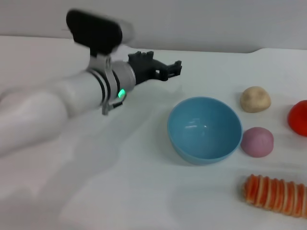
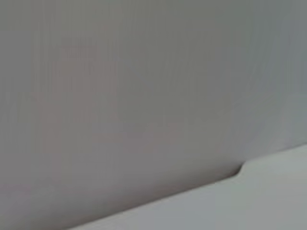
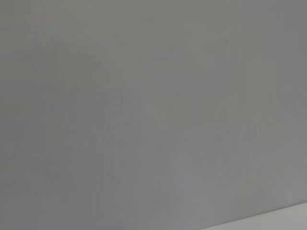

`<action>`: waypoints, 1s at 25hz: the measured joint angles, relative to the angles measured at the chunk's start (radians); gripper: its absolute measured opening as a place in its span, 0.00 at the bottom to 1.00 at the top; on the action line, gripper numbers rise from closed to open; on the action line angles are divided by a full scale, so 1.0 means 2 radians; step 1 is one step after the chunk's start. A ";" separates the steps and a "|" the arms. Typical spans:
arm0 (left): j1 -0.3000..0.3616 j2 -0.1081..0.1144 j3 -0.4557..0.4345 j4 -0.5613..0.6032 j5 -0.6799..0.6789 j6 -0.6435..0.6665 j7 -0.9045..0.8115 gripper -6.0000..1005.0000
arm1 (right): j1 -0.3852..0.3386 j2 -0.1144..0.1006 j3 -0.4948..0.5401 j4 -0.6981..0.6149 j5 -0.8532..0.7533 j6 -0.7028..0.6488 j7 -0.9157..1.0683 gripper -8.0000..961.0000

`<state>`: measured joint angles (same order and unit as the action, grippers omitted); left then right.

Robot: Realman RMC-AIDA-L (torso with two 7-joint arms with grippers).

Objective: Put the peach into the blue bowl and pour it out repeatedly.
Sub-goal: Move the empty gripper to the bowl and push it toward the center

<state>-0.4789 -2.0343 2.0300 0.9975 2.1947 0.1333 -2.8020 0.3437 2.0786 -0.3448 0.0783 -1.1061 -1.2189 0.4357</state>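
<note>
Light blue, smooth, deep round plastic bowl (image 1: 205,129) stands upright and empty on the white worktop (image 1: 120,191), towards its right edge. Small matte pink-mauve round peach (image 1: 257,142) lies just beside the bowl on its right-edge side, outside it. Beige lumpy round item (image 1: 255,99) sits behind the peach; a bright red round fruit (image 1: 298,118) and an orange ribbed cylinder (image 1: 274,193) lie at the right edge. Left gripper (image 1: 173,70), black, hovers behind the bowl holding nothing, fingers wide apart. Only the head view shows these; both wrist views show plain grey surface.
</note>
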 joint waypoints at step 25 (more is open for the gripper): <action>-0.069 -0.017 -0.113 -0.060 -0.050 0.281 0.058 0.80 | 0.009 0.001 -0.005 0.001 0.000 0.002 0.000 0.80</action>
<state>-0.6164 -2.0677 1.8043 0.8767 2.0946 0.6956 -2.6868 0.3622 2.0801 -0.3541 0.0797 -1.1059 -1.2148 0.4358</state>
